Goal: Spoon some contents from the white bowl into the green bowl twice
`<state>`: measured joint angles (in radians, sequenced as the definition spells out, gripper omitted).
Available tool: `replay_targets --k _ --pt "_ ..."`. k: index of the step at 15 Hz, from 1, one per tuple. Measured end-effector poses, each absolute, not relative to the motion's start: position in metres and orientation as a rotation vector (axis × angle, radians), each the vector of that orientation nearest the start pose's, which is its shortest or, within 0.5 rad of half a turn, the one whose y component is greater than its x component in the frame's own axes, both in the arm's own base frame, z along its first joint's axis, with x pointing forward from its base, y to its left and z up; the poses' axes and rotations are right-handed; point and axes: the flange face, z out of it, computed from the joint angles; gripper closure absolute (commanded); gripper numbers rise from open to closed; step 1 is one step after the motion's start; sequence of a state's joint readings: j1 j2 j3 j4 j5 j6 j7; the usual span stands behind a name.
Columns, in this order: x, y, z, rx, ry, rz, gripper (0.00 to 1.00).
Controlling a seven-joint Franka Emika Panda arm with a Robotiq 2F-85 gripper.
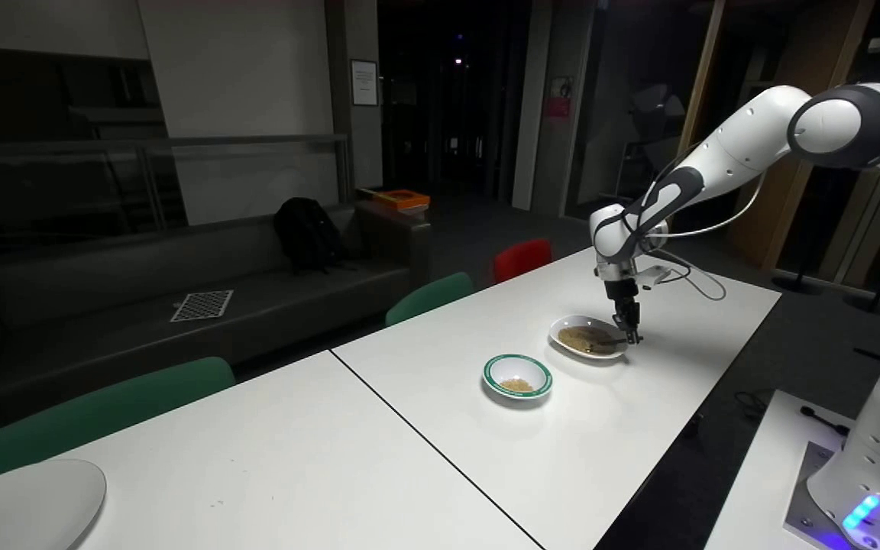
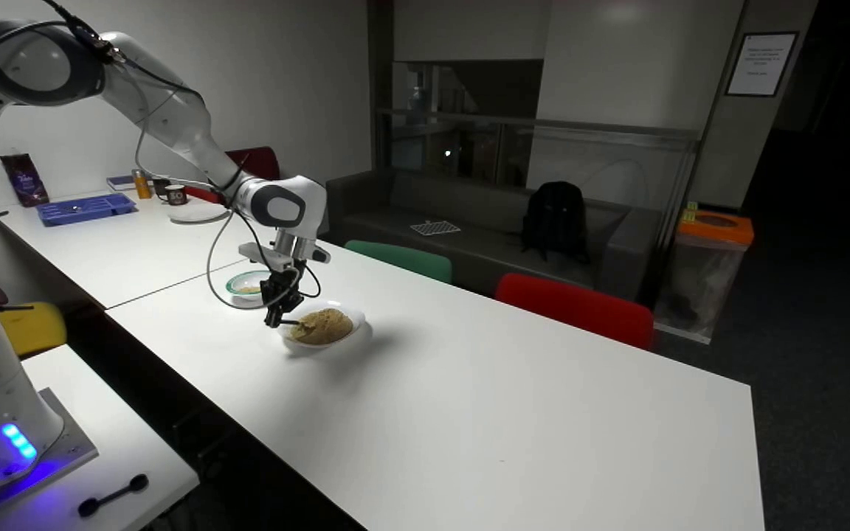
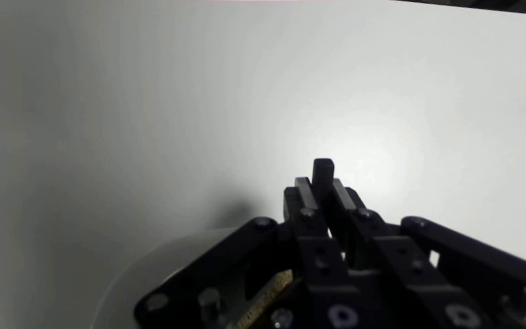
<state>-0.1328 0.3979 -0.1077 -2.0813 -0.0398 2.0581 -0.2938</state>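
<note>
The white bowl stands on the white table, holding a broad heap of tan-brown contents. Over its rim reaches a dark spoon, its head down at the contents. My gripper is low beside the bowl, shut on the spoon's handle. In the wrist view the handle's dark end sticks out between the fingertips, and the fingers hide most of the bowl. Close by sits the green bowl, a small patch of tan contents in its bottom; the arm partly covers it in an exterior view.
A white plate lies farther along the table. Beyond it are a blue tray, a mug and a dark packet. Green and red chairs line the far edge. A loose cable hangs from the arm near the gripper.
</note>
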Motion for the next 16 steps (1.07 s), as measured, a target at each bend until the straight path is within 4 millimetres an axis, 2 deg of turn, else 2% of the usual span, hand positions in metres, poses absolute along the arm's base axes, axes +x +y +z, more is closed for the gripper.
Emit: replay_targets --k 9,16 --pt "0.504 -0.131 0.248 -3.060 -0.193 0.488 0.97" --pt "0.486 -0.150 0.274 -3.083 -0.213 0.339 0.97"
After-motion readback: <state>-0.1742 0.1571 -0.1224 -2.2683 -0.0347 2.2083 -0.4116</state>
